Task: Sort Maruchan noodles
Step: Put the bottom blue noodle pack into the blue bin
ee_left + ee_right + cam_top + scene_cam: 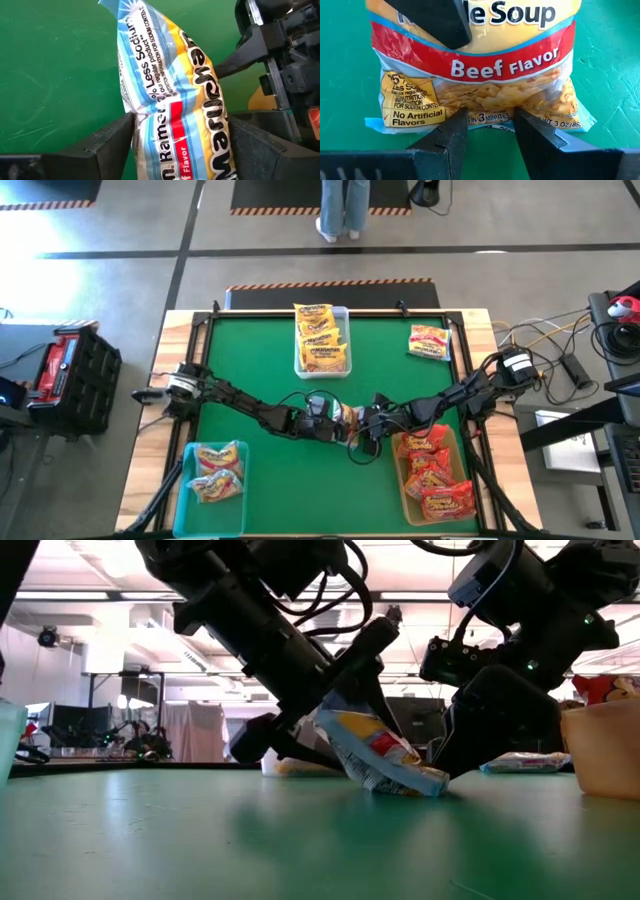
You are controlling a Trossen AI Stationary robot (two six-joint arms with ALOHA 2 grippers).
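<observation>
A Maruchan noodles packet (pixel 345 418), yellow with pale-blue and a red band, stands tilted at the table's middle between both grippers. Its lower end (pixel 420 784) rests on the green table. My right gripper (pixel 492 127) comes from the right and is shut on the packet's (pixel 480 75) bottom edge. My left gripper (pixel 180 142) comes from the left, open wide, one finger (pixel 117 142) on each side of the packet's (pixel 170 90) upper part. One left finger (pixel 435 20) shows in front of the packet's face in the right wrist view. My left gripper has the packet filling the gap between its fingers; I cannot tell whether they touch it. My right gripper pinches the middle of the packet's bottom sealed edge (pixel 490 119) between its two fingertips. The fingers slant down from the table's right. The packet leans up and away from them, its lower end on the table.
A clear bin (pixel 347 315) of yellow-orange packets stands at the far middle. Near left is a teal bin (pixel 215 522) with yellow and pale-blue packets, near right a tan bin (pixel 398 480) with red ones. A loose packet (pixel 430 342) lies far right. A person's legs (pixel 342 210) show beyond the table.
</observation>
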